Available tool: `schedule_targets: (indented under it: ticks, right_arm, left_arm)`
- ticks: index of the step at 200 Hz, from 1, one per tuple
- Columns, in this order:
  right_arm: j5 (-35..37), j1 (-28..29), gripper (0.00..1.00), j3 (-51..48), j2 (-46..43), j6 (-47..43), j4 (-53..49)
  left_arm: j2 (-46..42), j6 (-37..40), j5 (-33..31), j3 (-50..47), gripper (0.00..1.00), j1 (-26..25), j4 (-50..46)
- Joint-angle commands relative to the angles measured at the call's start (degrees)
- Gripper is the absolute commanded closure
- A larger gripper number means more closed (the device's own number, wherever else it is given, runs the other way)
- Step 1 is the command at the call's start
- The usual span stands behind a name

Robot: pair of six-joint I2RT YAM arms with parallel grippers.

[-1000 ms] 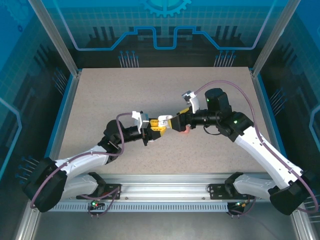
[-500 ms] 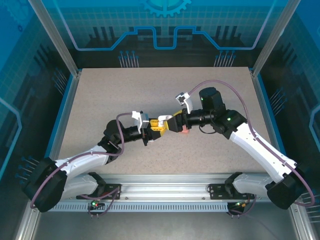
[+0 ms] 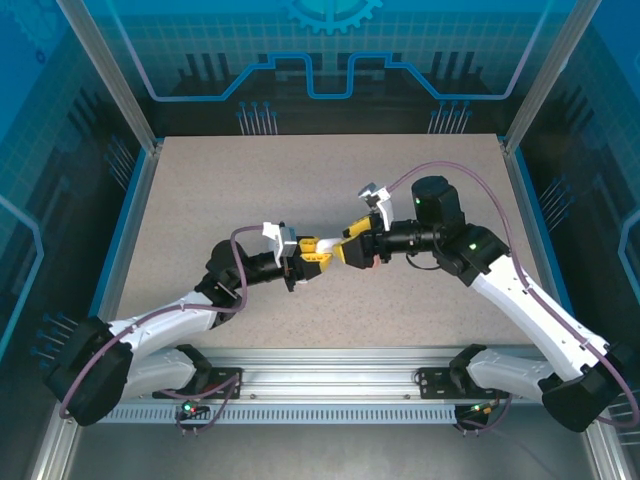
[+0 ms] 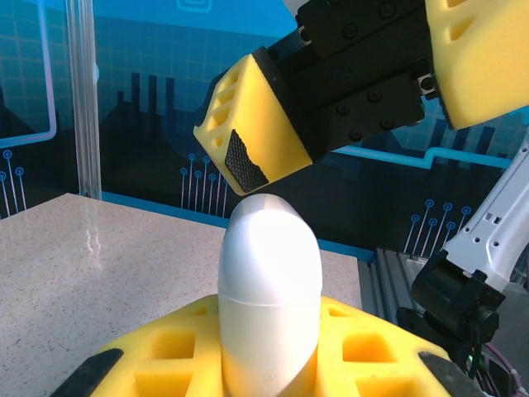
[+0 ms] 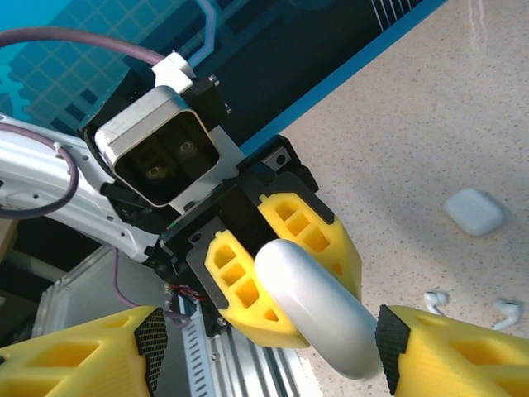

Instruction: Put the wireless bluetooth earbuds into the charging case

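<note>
My left gripper point(image 3: 311, 252) is clamped on the base of the white charging case point(image 4: 269, 285). Its lid end points toward three o'clock, so my right gripper point(image 3: 350, 249) can straddle it with jaws apart (to pry the lid, I judge). The earbuds point(image 5: 436, 298) lie on the table point(image 5: 463, 107), at three o'clock of the case in my right wrist view, with a second case point(image 5: 474, 212) at two o'clock.

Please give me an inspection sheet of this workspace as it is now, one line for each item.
Surface: speckled beige table.
Job's things: closed white case, held off the table; second case and two white earbuds lying on the table.
Clutter: a pink thing on the table, partly hidden under the right gripper.
Grippers: left gripper shut on the case; right gripper open, fingers either side of its top.
Cables: a purple cable loops over each arm.
Surroundings: blue walls, metal frame.
</note>
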Motion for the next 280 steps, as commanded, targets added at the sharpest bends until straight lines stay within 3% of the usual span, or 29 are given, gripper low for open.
schedule_targets:
  ticks: [1,39,73,110,165,235,249,280]
  right_arm:
    - [3.4,0.2,0.29,1.9,-0.8,-6.6,-4.7]
    - [7.7,-0.4,0.28,2.1,-1.4,-20.8,-10.0]
    - [2.4,-0.3,0.28,3.7,0.3,-28.0,-11.8]
    - [-0.9,0.8,0.33,5.7,3.4,-29.5,-11.3]
    - [-1.8,2.4,0.48,6.7,7.3,-30.1,-11.6]
    - [-2.3,2.5,0.74,6.3,6.8,-29.3,-11.5]
    - [-2.2,2.2,0.78,5.9,6.2,-29.1,-11.3]
    - [-2.1,1.4,0.84,4.5,4.6,-27.7,-10.3]
  left_arm:
    - [-1.1,0.0,0.3,0.4,0.98,-0.4,2.5]
    - [-2.1,-0.7,2.3,0.8,0.98,-0.4,1.8]
    - [-2.6,-1.1,3.7,1.3,0.98,-0.3,0.4]
    - [-2.1,-1.8,4.2,1.5,0.98,-0.3,1.3]
    - [-2.1,-2.0,4.3,1.7,0.97,-0.4,1.5]
    - [-2.1,-1.7,3.9,1.5,0.97,-0.4,1.2]
    - [-2.2,-1.6,3.8,1.4,0.93,-0.4,1.1]
    - [-2.5,-1.2,3.3,0.9,0.72,-0.3,1.0]
